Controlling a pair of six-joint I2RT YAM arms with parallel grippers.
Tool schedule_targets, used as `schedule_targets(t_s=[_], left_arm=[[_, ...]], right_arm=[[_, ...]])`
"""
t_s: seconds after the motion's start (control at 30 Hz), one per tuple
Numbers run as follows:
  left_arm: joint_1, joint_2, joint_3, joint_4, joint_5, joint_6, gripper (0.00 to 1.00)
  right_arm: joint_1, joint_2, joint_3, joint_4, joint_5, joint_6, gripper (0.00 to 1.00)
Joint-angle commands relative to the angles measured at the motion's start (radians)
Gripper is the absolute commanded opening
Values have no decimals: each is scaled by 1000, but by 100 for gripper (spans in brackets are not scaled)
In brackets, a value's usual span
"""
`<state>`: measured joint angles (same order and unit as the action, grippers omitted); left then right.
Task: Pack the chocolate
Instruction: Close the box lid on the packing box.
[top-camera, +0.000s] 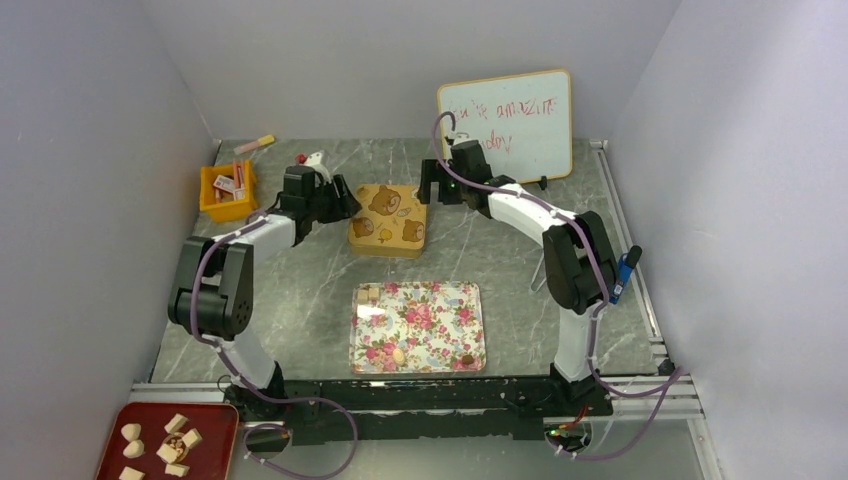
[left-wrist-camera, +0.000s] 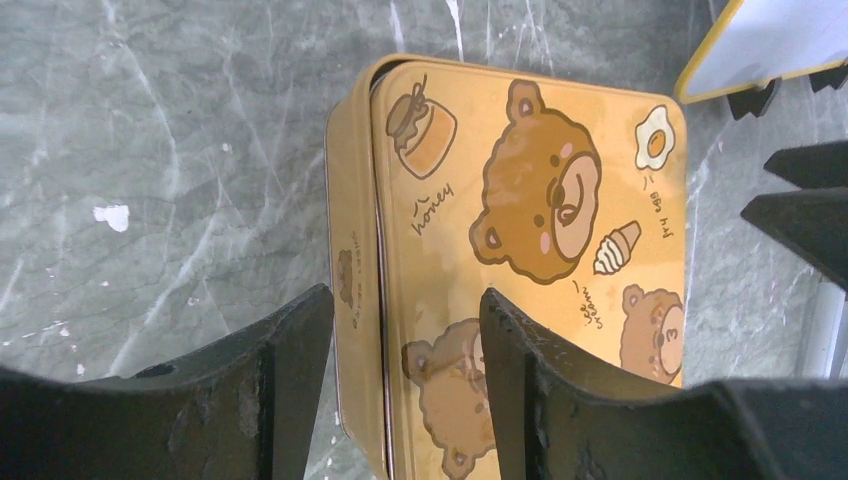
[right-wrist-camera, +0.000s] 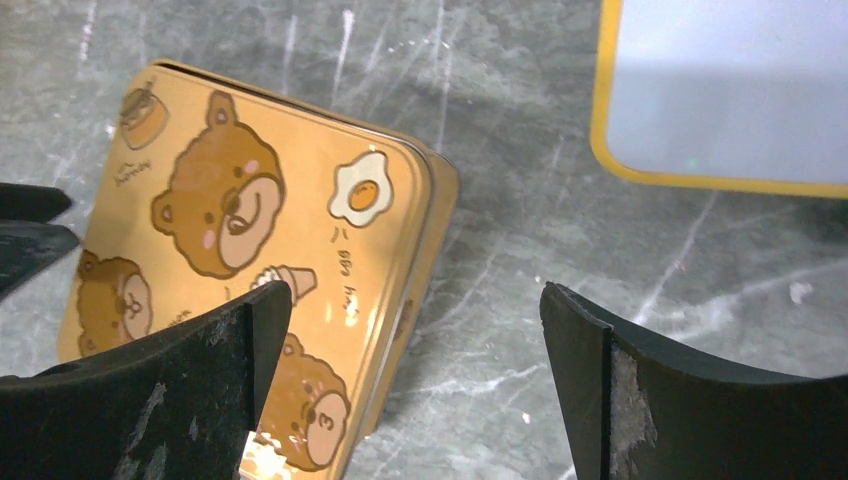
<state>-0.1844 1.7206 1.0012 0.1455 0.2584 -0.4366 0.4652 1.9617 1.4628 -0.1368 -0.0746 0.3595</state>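
A yellow bear-print tin (top-camera: 388, 220) lies closed behind the floral tray (top-camera: 440, 325). A few chocolate pieces (top-camera: 372, 293) lie on the floral tray. Several cream and tan pieces (top-camera: 176, 438) lie on a red tray (top-camera: 120, 420) at the front left. My left gripper (top-camera: 345, 200) is open, its jaws astride the tin's left rim (left-wrist-camera: 352, 250); the gripper shows in its wrist view (left-wrist-camera: 405, 310). My right gripper (top-camera: 437, 185) is open by the tin's right edge (right-wrist-camera: 425, 250). In the right wrist view (right-wrist-camera: 415, 300), one finger is above the lid and the other above bare table.
An orange bin (top-camera: 214, 205) with red-and-white packets stands at the back left, with a pink marker (top-camera: 254, 144) behind it. A whiteboard (top-camera: 505, 122) stands at the back right, close behind the right gripper. Grey walls enclose the marble table (top-camera: 520, 300).
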Motion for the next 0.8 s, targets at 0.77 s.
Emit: schedule_targets(t_s=[0.77], left_arm=[[54,-39,-93,7,-256,-99,59]], right_arm=[[-3,-13,-53,-88,105,-12,100]])
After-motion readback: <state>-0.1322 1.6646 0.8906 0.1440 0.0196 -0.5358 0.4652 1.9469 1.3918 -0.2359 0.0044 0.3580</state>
